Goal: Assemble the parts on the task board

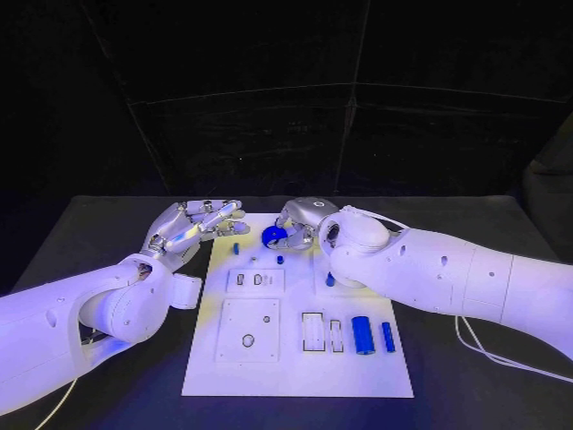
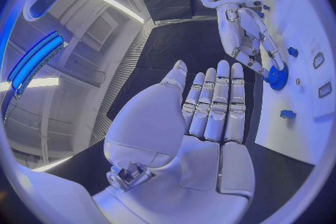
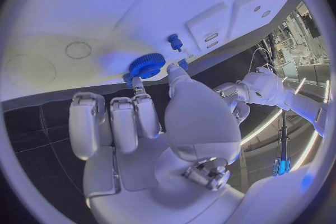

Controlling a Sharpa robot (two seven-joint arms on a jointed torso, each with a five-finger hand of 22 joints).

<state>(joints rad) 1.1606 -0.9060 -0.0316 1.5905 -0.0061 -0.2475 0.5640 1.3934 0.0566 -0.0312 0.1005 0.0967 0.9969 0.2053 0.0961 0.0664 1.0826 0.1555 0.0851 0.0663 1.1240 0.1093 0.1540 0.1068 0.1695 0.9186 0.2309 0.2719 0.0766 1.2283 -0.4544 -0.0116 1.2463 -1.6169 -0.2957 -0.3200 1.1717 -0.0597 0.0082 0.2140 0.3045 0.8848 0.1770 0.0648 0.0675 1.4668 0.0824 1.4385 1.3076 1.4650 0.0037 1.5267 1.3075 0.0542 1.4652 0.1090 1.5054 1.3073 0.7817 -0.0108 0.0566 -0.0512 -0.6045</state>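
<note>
Head view: a blue gear (image 1: 275, 236) sits pinched in the right hand (image 1: 303, 224) at the far end of the white board (image 1: 300, 376), the step in hand apparently being to seat it there. From the right wrist view, the gear (image 3: 147, 65) is held between the thumb and a fingertip (image 3: 138, 85) with its toothed rim facing the board (image 3: 105, 5), close to the surface or just touching it; which, the pictures do not settle. A small blue peg (image 3: 174, 42) stands just beside it, and faint circles are marked on the board farther off. The left hand (image 1: 190, 228) hovers beside the board's far left corner, fingers apart and holding nothing; the left wrist view shows its palm (image 2: 189, 140) flat and open, with the gear (image 2: 279, 77) and the right hand (image 2: 248, 39) beyond it. Nearer the robot, the board carries a blue cylinder (image 1: 362, 334) and a thinner blue rod (image 1: 388, 337) lying side by side, with pale slots and a raised plate (image 1: 249, 330) to their left. To seat the gear well, the right hand likely needs to keep it level, line its bore up with its post before lowering, and ease the pinch only once it sits flat; a tilted gear could jam or slip from so light a hold. The left hand could steady the board's edge if it shifts.
</note>
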